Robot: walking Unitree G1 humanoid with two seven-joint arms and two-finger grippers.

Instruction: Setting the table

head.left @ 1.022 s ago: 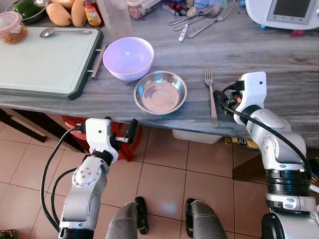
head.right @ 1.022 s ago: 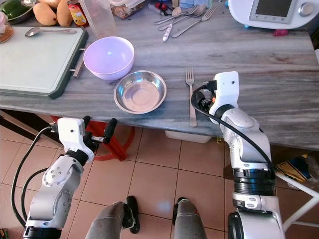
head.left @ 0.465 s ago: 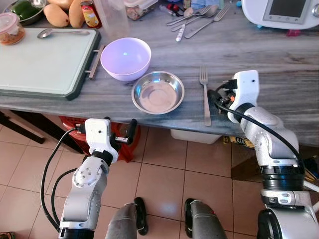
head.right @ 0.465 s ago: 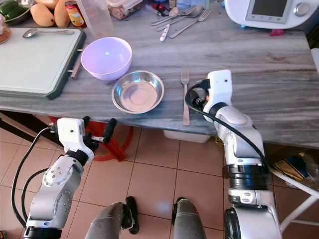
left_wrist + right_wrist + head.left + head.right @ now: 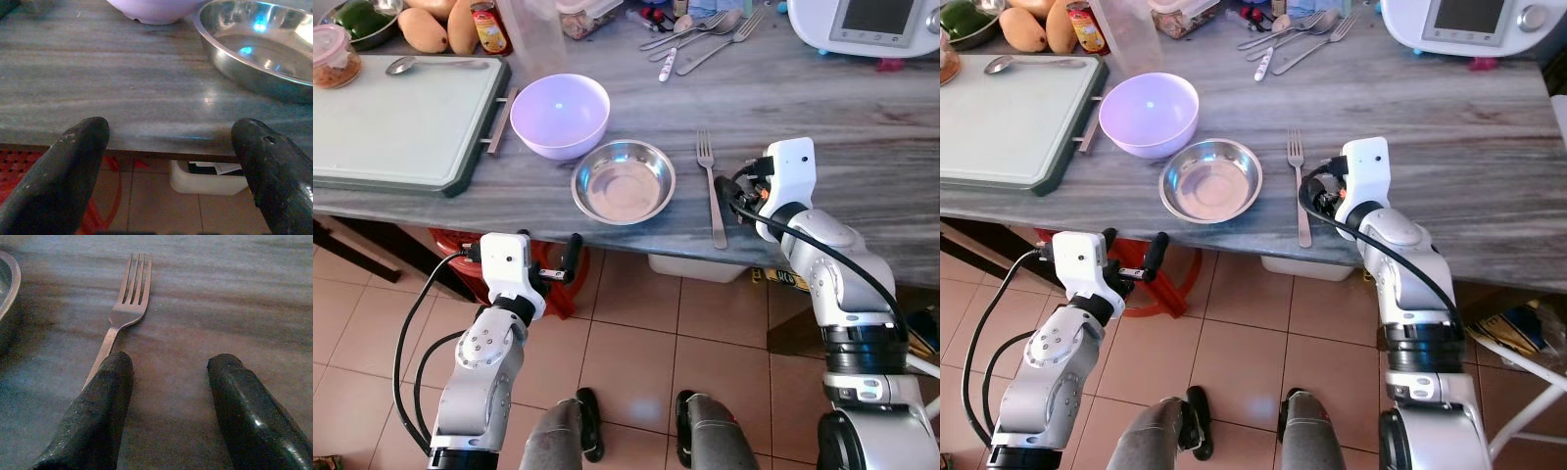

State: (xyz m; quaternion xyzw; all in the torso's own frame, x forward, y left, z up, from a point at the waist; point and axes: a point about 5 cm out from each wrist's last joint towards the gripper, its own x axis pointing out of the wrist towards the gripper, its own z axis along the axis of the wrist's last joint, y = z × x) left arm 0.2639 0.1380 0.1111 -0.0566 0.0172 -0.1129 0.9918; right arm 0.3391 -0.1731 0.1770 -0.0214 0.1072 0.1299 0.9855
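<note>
Right gripper (image 5: 166,396), my working claw, rests wide open and empty on the table (image 5: 862,108), 1 finger against the fork (image 5: 710,186) lying beside the steel bowl (image 5: 624,182); left gripper (image 5: 563,266) waits open just off the edge.

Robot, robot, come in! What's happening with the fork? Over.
Right gripper open, empty, beside fork. Fork flat on table, right of steel bowl. Left gripper open, idle.

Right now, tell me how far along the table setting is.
Looks done: a steel bowl sits near the table edge, a fork flat to its right. In hand: nothing; the right gripper is open beside the fork's handle, the left gripper open just off the edge. Left: spare cutlery lies at the back.
</note>
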